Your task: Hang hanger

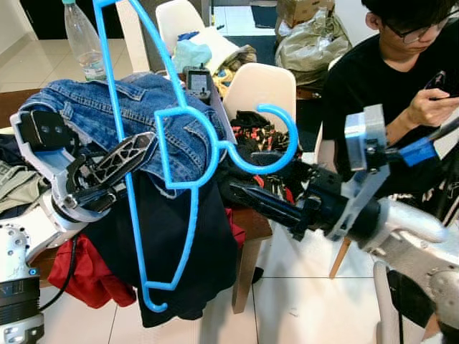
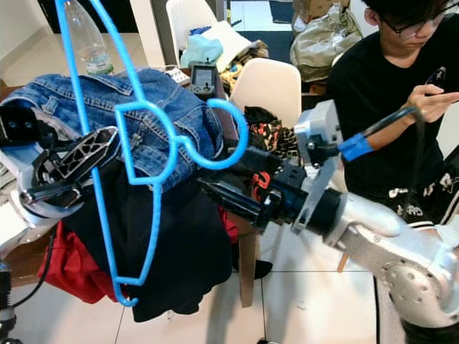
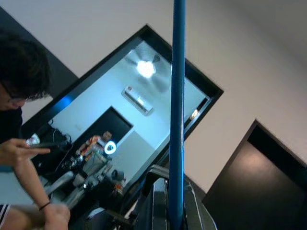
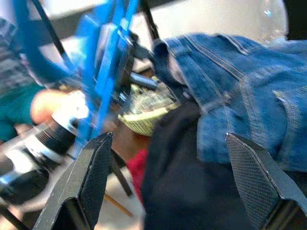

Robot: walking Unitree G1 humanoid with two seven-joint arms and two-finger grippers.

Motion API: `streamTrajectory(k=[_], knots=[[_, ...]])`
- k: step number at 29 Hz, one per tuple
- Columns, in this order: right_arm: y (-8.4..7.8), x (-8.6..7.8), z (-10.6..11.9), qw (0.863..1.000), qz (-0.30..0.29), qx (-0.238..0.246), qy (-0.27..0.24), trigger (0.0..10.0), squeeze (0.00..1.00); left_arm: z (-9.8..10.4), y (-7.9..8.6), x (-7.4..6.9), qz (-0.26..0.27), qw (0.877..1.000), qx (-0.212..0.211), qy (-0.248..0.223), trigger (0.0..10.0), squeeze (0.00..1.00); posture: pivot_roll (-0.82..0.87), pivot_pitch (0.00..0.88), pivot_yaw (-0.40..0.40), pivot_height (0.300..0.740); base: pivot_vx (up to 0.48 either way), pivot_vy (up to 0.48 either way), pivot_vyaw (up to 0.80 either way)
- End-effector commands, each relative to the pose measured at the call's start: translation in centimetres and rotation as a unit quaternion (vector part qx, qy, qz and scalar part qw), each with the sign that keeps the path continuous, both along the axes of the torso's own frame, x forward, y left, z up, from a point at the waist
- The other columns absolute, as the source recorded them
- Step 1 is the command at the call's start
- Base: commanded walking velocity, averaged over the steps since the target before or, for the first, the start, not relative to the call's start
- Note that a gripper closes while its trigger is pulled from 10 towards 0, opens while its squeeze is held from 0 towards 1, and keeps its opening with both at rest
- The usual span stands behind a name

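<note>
One blue plastic hanger (image 1: 174,154), thin rod bent into a triangle with a curled hook, is standing in front of the table (image 1: 247,226), and the left gripper (image 1: 111,175) is pinching its long side bar between two lattice-patterned black fingers (image 1: 129,153). The hook is curling out over the table's right edge. The right gripper (image 4: 168,179) is hovering just beside the hook, its two textured fingers (image 4: 93,172) spread wide and holding nothing. On the table one pair of denim jeans (image 1: 115,107) is lying crumpled, with a dark cloth (image 1: 176,236) draping down the front edge and a red one (image 1: 90,276) hanging below. One clear plastic bottle (image 1: 82,43) is standing on the table. One person (image 1: 391,79) in black is sitting beside it.
</note>
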State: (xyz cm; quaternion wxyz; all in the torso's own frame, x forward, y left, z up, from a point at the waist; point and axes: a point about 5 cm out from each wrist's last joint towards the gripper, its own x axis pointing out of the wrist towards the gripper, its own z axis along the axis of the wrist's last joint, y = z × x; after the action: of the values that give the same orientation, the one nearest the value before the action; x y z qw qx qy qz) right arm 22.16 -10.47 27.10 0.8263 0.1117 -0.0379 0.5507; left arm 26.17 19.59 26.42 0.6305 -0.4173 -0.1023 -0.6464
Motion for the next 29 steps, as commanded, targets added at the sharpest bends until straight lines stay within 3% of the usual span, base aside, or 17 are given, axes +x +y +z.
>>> streamTrajectory(k=[1, 7, 17, 19, 20, 29], knots=[[0.5, -0.6, 0.0, 1.0, 0.014, 0.008, 0.003, 10.0, 0.0, 0.1, 0.1, 0.0, 0.003, 1.0, 0.009, -0.005, 0.0, 0.0, 0.0, 0.145, 0.035, 0.74, 0.0, 0.0, 0.0], [0.6, -0.6, 1.1, 0.996, 0.007, 0.085, 0.0, 10.0, 0.0, -0.2, 0.0, 0.4, 0.025, 1.0, 0.019, -0.003, 0.0, 0.0, 0.0, 0.147, 0.038, 0.74, 0.0, 0.0, 0.0], [0.9, -0.9, 1.2, 0.997, 0.01, 0.074, -0.008, 10.0, 0.0, -0.5, -0.3, 1.0, 0.04, 0.999, 0.016, 0.004, 0.0, 0.0, 0.0, 0.147, 0.038, 0.74, 0.0, 0.0, 0.0], [1.6, -0.7, 1.0, 0.998, 0.004, 0.068, 0.001, 10.0, 0.0, -0.7, -0.7, 1.1, 0.04, 0.999, 0.018, 0.006, 0.0, 0.0, 0.0, 0.146, 0.038, 0.74, 0.0, 0.0, 0.0], [2.9, 0.0, 0.1, 0.997, -0.018, 0.061, 0.035, 10.0, 0.0, -1.0, -1.2, 1.1, 0.036, 0.999, 0.021, 0.008, 0.0, 0.0, -0.01, 0.145, 0.037, 0.74, 0.0, 0.0, 0.0], [4.3, 0.3, 0.0, 0.994, -0.031, 0.089, 0.062, 10.0, 0.0, -1.3, -2.1, 1.2, 0.024, 0.999, 0.021, 0.01, 0.0, 0.0, -0.01, 0.142, 0.041, 0.74, 0.0, 0.0, 0.0]])
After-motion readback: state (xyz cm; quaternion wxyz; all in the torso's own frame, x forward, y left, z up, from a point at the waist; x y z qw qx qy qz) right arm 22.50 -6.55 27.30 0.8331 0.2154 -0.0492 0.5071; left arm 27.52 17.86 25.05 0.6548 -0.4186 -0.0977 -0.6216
